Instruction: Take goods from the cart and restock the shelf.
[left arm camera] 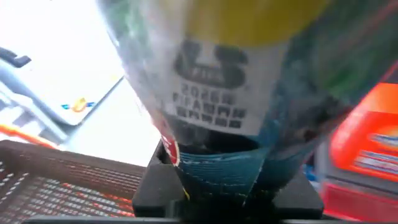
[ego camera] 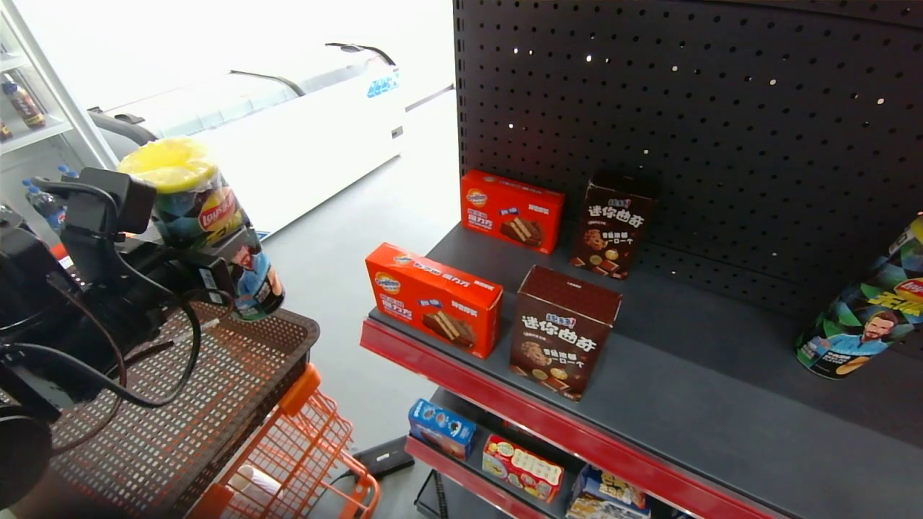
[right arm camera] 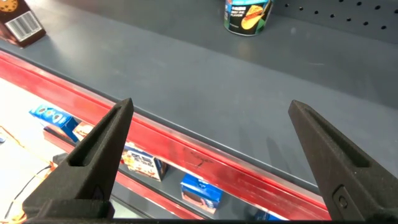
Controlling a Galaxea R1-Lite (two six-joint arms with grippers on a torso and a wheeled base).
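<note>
Left jaws around one can [ego camera: 209,223], right jaws wide; shelf [ego camera: 685,404]: four boxes [ego camera: 433,299], one other can [ego camera: 862,324].

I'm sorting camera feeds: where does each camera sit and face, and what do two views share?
Head view: on the head, facing forward and down at shelf and cart basket; left gripper holding the held can at left.
Left wrist view: on the left wrist, facing the held can in its grip, cart basket beyond.
Right wrist view: on the right wrist, facing the shelf between the right gripper's open fingers.
Shared: head and right wrist both show the standing can.
</note>
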